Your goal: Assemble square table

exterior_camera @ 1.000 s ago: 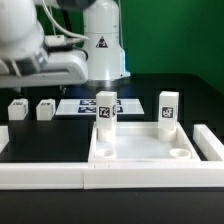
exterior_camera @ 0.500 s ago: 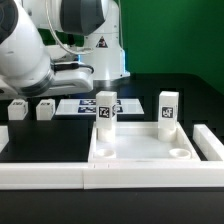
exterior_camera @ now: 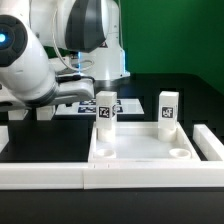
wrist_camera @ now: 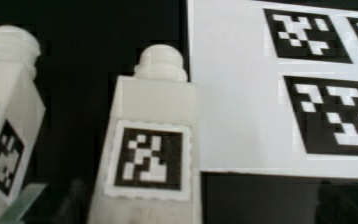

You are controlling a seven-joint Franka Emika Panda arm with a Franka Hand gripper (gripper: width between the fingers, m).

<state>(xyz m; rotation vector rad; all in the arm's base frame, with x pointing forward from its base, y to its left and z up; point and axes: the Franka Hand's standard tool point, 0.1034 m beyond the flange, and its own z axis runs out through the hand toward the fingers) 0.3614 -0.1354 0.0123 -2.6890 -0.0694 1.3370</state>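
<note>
The white square table slab (exterior_camera: 140, 152) lies in the foreground with round corner sockets. Two tagged legs stand upright in its far sockets, one (exterior_camera: 106, 111) toward the exterior view's left and one (exterior_camera: 167, 108) toward its right. In the wrist view two more white tagged legs (wrist_camera: 153, 130) (wrist_camera: 7, 110) lie side by side on the black table, close below the camera. My gripper (wrist_camera: 158, 208) hangs open over the nearer one, holding nothing. In the exterior view the arm (exterior_camera: 40, 75) hides the gripper and most of those loose legs.
The marker board (wrist_camera: 238, 100) lies right beside the loose legs, also seen behind the slab (exterior_camera: 85, 105). A long white bar fence (exterior_camera: 40, 172) runs along the front, with another piece (exterior_camera: 207, 140) at the exterior view's right. The robot base (exterior_camera: 105, 50) stands at the back.
The arm has swung down and forward over the two loose legs at the exterior view's left, now covering them. The slab and its standing legs have not moved.
</note>
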